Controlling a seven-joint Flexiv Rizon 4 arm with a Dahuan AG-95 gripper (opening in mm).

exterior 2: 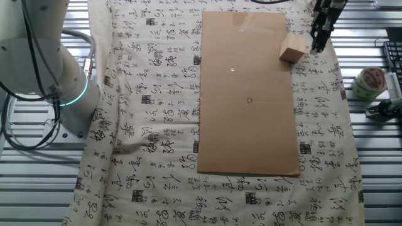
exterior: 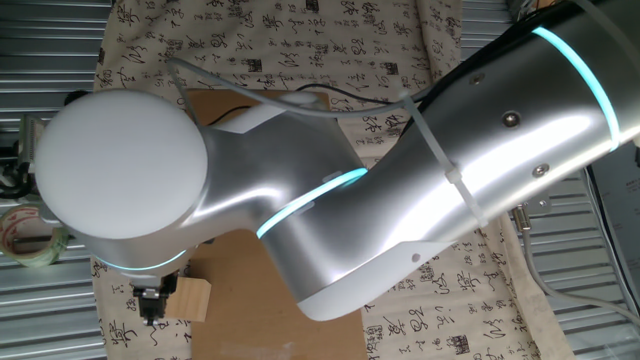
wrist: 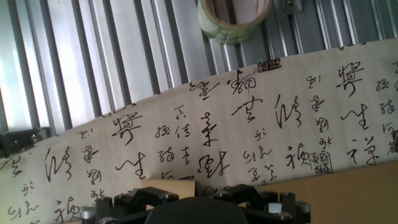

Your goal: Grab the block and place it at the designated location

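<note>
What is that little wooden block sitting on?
The block rests on a brown cardboard sheet, which lies on a calligraphy-printed cloth. Whatever the sheet covers cannot be seen.

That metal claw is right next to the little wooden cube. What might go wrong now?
The end effector sits beside the block, not around it, so closing may just nudge it. The block lies tilted at the cardboard edge and could slide onto the cloth. The ring mark is tiny, so the drop could easily miss it.
</note>
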